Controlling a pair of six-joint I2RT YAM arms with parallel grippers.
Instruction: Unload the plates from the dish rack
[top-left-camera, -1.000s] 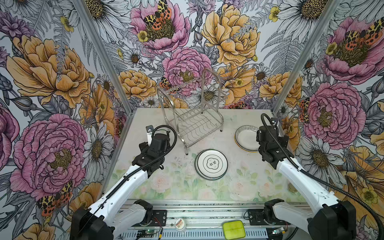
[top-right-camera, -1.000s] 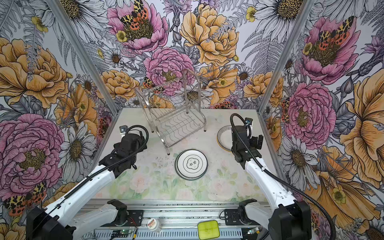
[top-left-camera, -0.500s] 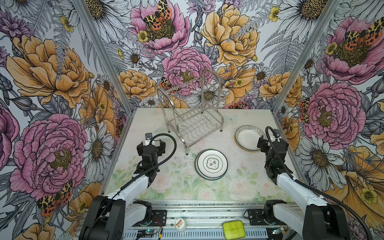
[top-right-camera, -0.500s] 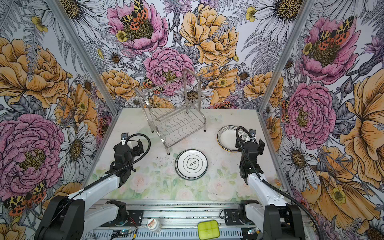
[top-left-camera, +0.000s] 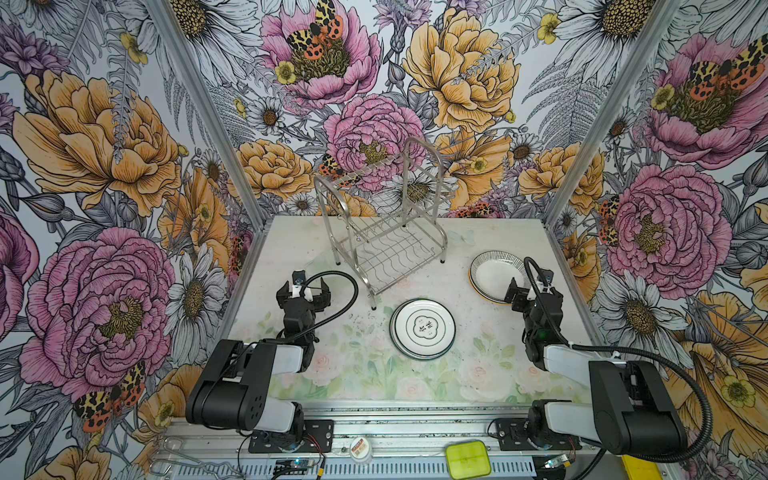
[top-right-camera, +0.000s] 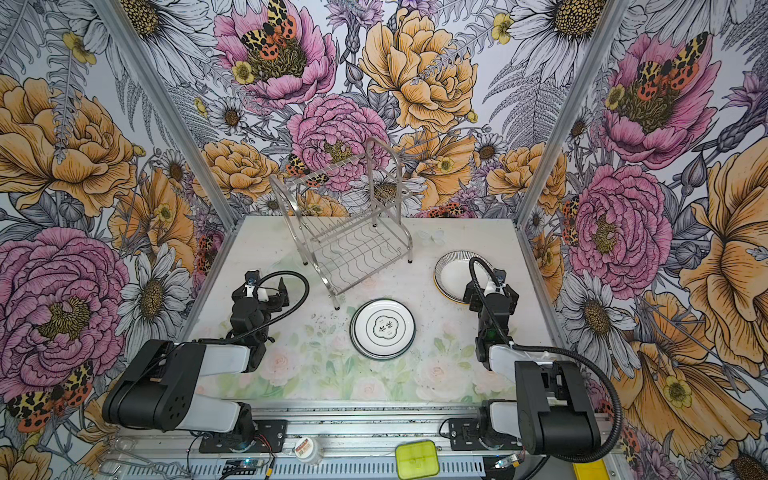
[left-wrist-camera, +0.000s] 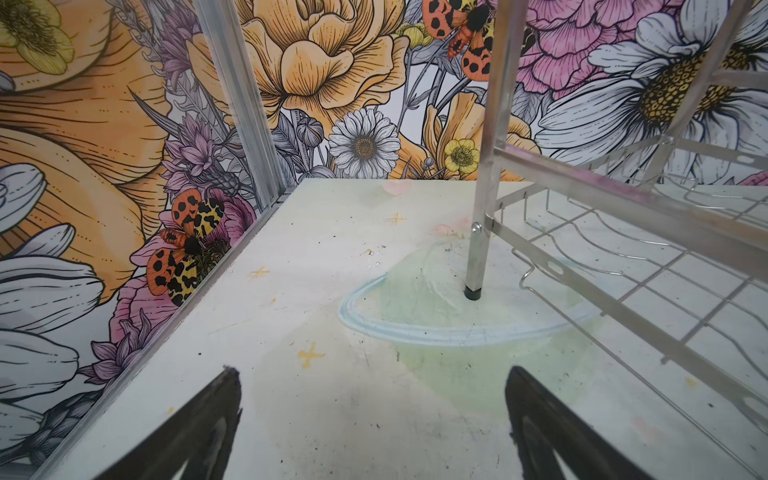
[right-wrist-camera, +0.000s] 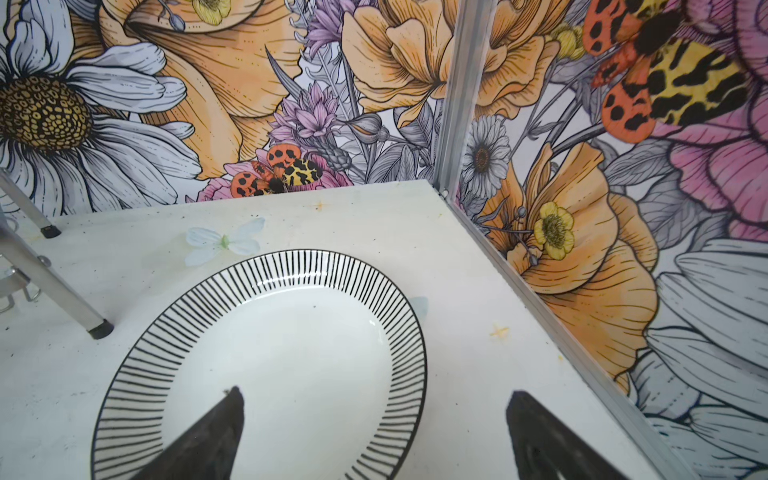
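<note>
The left gripper (top-left-camera: 304, 287) has its jaws spread as wide as they go, with nothing between them. In the left wrist view only bare table (left-wrist-camera: 316, 291) shows between the 2 fingers. It hangs low, near the left wall.

The right gripper (top-left-camera: 532, 289) is spread just as wide and also holds nothing. In the right wrist view 1 finger (right-wrist-camera: 208, 432) hangs over the striped plate (right-wrist-camera: 270, 345) and the other is past its rim, over the table.

The rack (top-left-camera: 366, 278) stands toward the back of the table, turned at an angle. Its front leg (left-wrist-camera: 478, 249) is just ahead of the left gripper, toward the middle. In both top views its 2 tiers show only bare wire, with no plate in any slot.

The plates lie flat on the table in 2 spots. The striped plate (top-left-camera: 492, 274) is directly ahead of the right gripper, near the right wall. The cloud plate (top-left-camera: 422, 328) is between the arms, just in front of the rack. Each seems to sit on a stack, though the count cannot be told.

I judge the unloading done. The left arm is nearer the rack, but there is nothing there for it to lift. The only plate within easy reach is the striped one, under the right gripper, and it is already out.
</note>
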